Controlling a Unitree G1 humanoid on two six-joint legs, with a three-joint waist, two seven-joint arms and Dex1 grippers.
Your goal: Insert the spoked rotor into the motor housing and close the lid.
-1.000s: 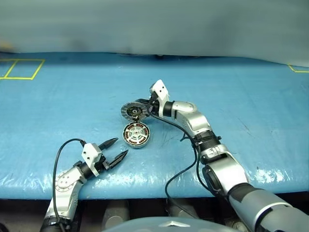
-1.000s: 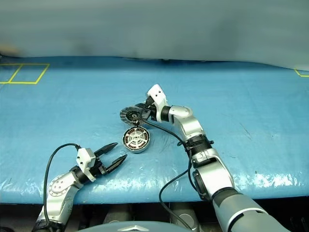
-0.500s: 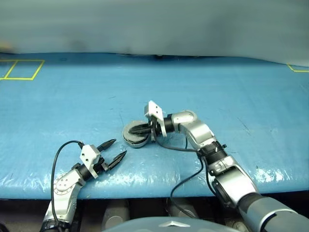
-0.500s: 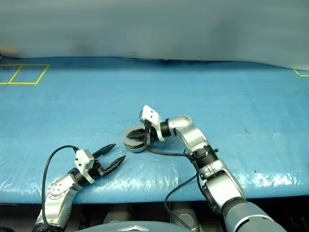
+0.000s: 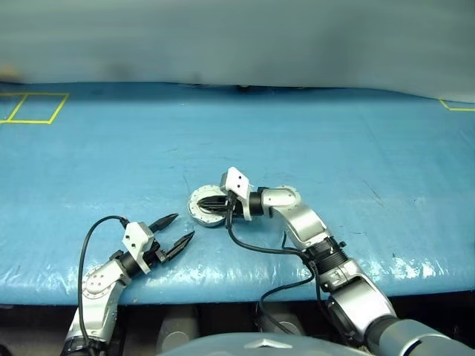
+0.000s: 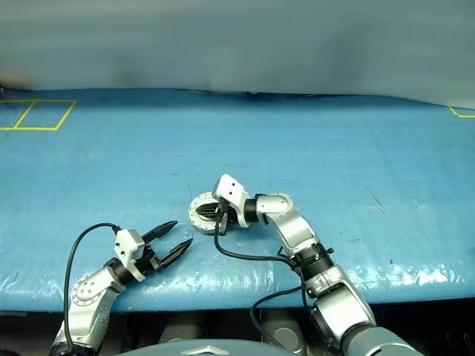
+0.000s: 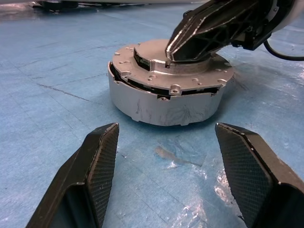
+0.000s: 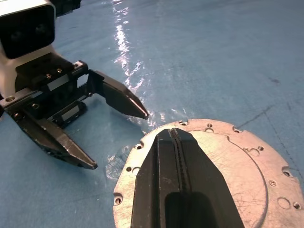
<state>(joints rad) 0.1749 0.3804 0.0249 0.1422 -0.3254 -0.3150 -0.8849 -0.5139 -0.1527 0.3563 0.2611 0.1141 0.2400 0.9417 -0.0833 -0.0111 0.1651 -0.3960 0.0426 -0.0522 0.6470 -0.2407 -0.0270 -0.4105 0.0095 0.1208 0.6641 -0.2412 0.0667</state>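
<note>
Blue plastic sheet over the table [image 5: 89,148], wrinkled and shiny, yellow tape square at the far left corner.

Lid [image 7: 142,64] sits on top of the motor housing [image 7: 161,107], near the middle of the sheet toward the front edge. Left wrist view shows a dark gap under the lid rim on one side, so it looks slightly cocked or not fully seated; can't tell if that's just the design. Spoked rotor is hidden, presumably inside under the lid, can't confirm.

Right gripper [image 8: 175,142] has both fingers pressed together, nothing between them, tips resting on top of the lid around its raised centre. Reads as a push-down to close it, not a grasp.

Left gripper [image 5: 175,231] is spread wide and empty, just beside the housing at the sheet's front edge, aimed at it, not touching.

Risks from here:
- Push is off-centre or the lid is tilted → lid jams on one side instead of dropping home, or pops up on the far edge.
- Nothing braces the housing. The sheet looks slick, so a sideways component in the press could slide the whole stack toward the left gripper.
- Closed fingertips on smooth metal can skate off the hub and flick the lid.
- If the rotor isn't seated, the lid won't close however hard it's pressed.
</note>
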